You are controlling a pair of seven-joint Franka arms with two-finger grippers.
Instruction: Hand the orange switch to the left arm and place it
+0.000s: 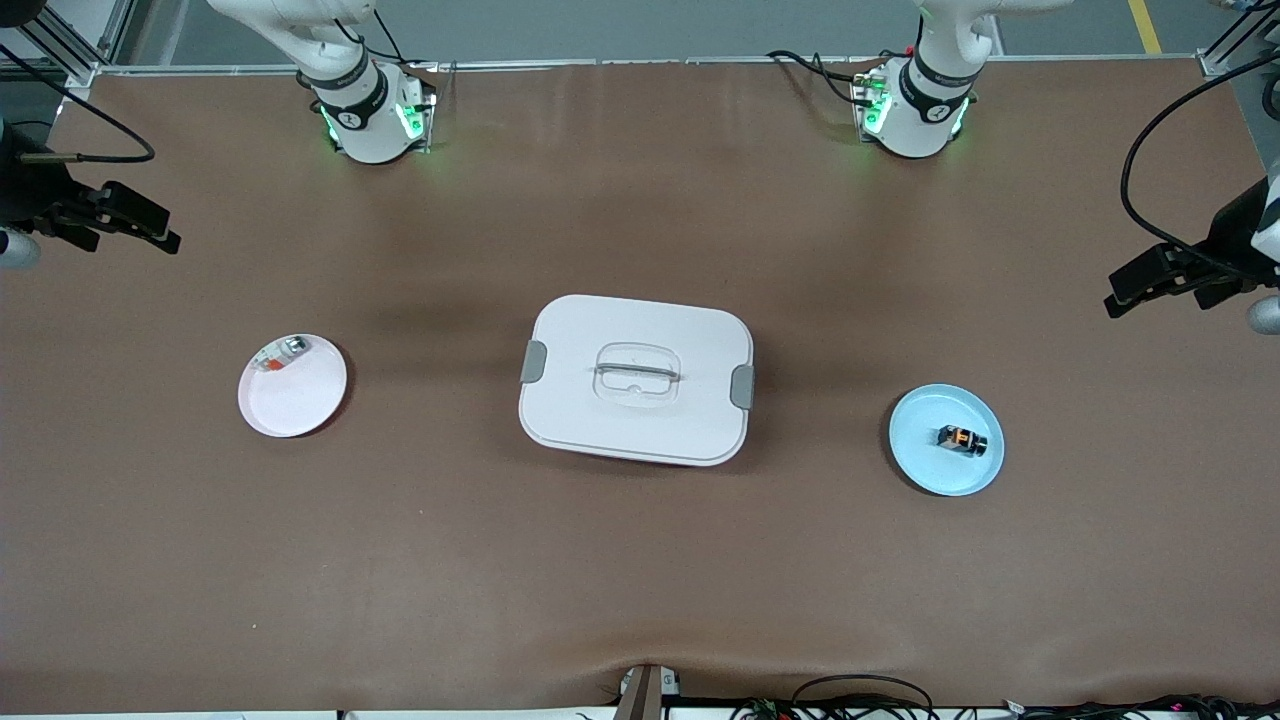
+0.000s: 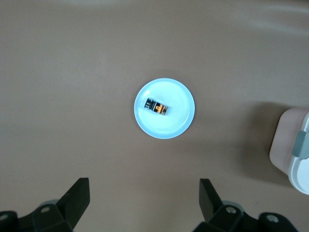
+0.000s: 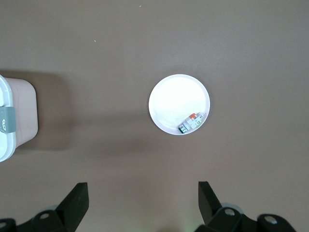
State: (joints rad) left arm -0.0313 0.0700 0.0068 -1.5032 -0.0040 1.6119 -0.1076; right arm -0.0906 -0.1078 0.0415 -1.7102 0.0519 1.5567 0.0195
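Switch: the orange switch (image 1: 962,439) lies on its side in the white plate (image 1: 915,450), toward the right arm's end of the table.
Left gripper: the left gripper (image 2: 145,203) hangs high over the other end, fingers spread wide, holding nothing.
Right gripper: the right gripper (image 3: 143,203) waits over the white plate (image 3: 169,96), also wide and empty.
Advice: I think the right arm should descend straight, close across the narrow body, then lift high enough to pass it to the left arm over the box (image 1: 640,330).
Surface: brown table mat (image 1: 640,560), smooth at the near edge.
Room: cables along the near edge.
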